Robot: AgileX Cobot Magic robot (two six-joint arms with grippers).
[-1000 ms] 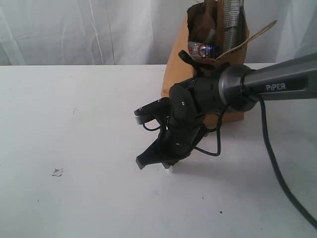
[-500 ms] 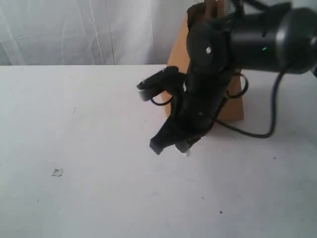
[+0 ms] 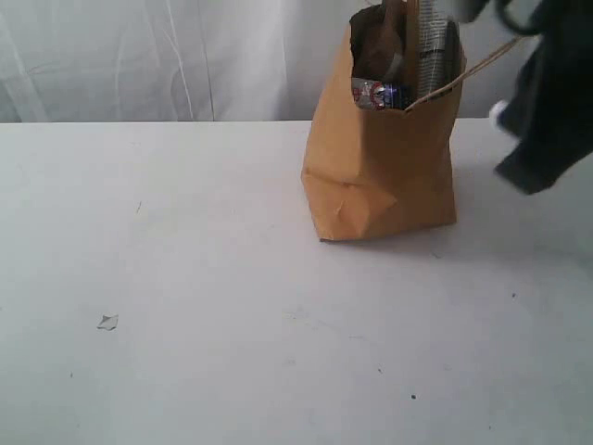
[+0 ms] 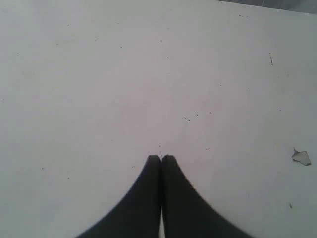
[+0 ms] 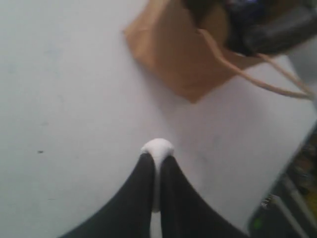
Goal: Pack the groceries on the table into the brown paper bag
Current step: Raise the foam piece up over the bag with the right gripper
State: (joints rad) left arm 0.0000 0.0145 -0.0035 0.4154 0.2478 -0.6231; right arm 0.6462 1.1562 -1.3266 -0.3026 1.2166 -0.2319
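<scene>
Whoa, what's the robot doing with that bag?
It is packing groceries into a paper bag. The bag stands upright on the white table, with the groceries showing at its top. The right pincer hangs in the air beside the bag, shut on a small white lump. The left pincer is shut with nothing in it, over the table near a little paper scrap.

No legible text, number or brand in any view, blue-red printed label (image 3: 375, 94) on goods inside brown paper bag (image 3: 380, 176) too blurred to read.
</scene>
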